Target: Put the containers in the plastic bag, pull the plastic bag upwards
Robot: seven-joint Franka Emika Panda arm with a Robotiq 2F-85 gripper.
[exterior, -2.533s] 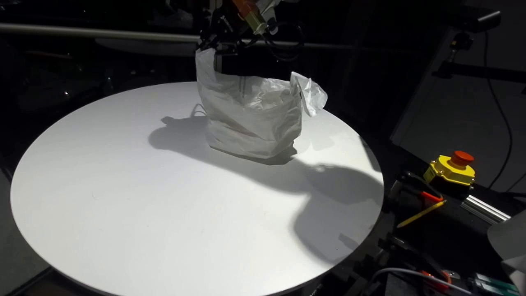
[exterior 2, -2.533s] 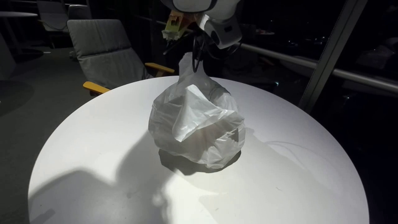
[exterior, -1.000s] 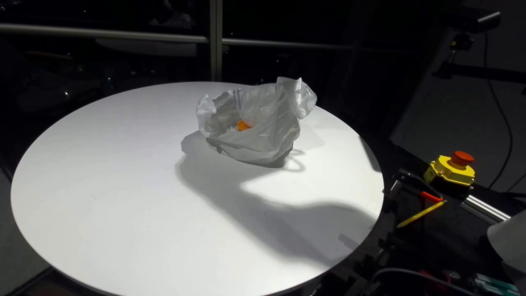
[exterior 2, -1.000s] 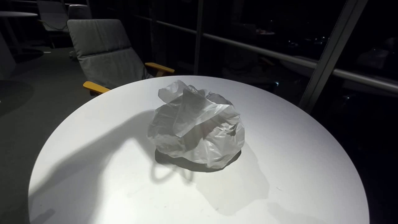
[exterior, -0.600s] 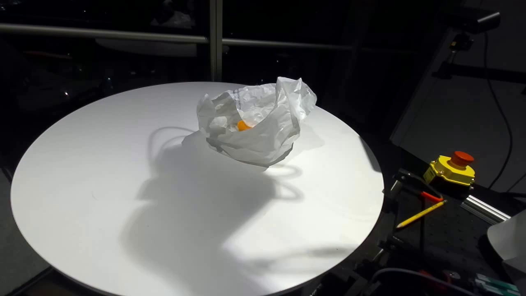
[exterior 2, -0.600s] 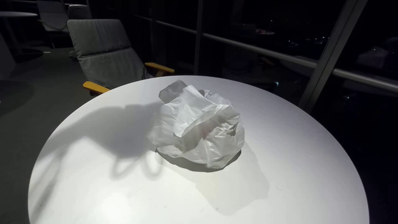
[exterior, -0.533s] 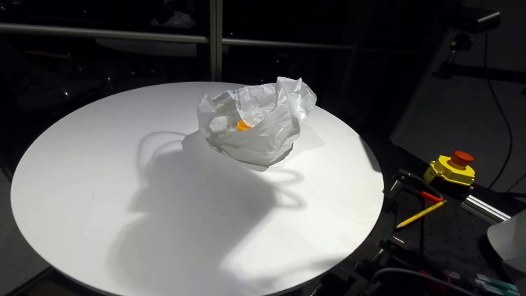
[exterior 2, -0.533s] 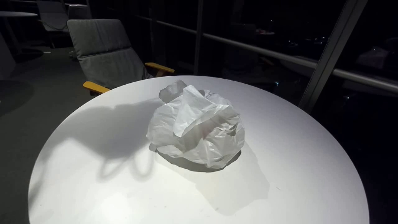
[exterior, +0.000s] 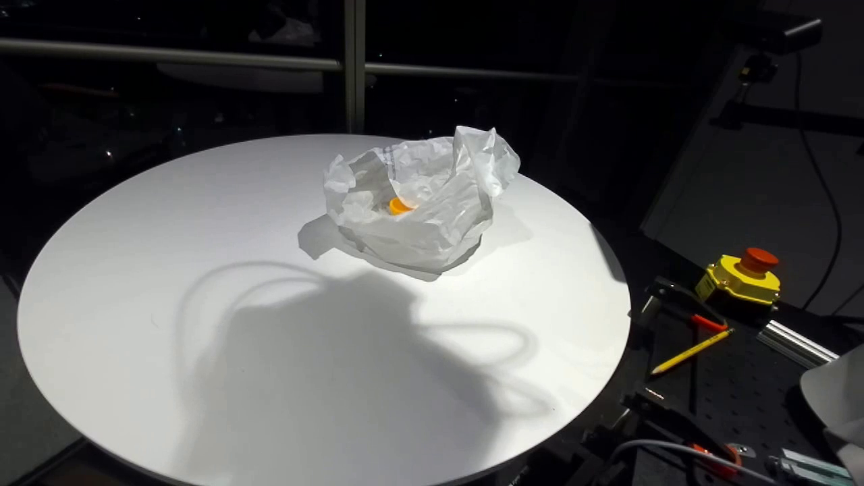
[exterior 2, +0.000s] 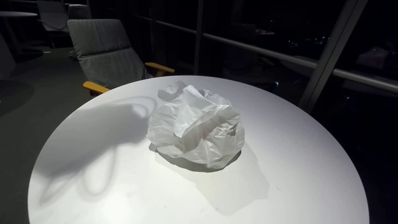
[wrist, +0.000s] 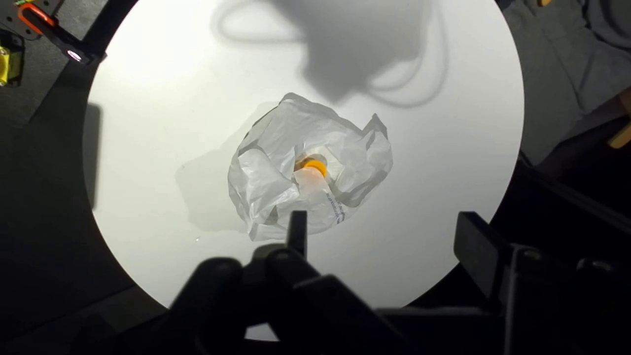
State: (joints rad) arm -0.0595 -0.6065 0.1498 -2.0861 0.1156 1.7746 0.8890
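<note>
The plastic bag [exterior: 432, 233], thin, white and crumpled, slumps on the round table with its mouth partly spread; both exterior views show it. Inside it an orange container [wrist: 315, 167] peeks out, part of it behind a flap of film; in an exterior view the same orange top [exterior: 400, 206] shows through the mouth. The other containers cannot be made out through the folds. High above the table, my gripper [wrist: 382, 222] stands open, its fingers wide apart with nothing between them and clear of the bag. Neither exterior view shows the arm or gripper.
The white round table [exterior: 155, 283] carries the bag and the arm's broad shadow. Beside it are a yellow box with a red button [exterior: 749, 273], a yellow pencil [exterior: 692, 352] and black mounting gear. A grey chair [exterior 2: 102, 49] stands behind the table edge.
Earlier, my gripper held one bag handle up. Since then the handle has been let go, the bag has sagged, and the arm has left both exterior views; its shadow has shifted across the table.
</note>
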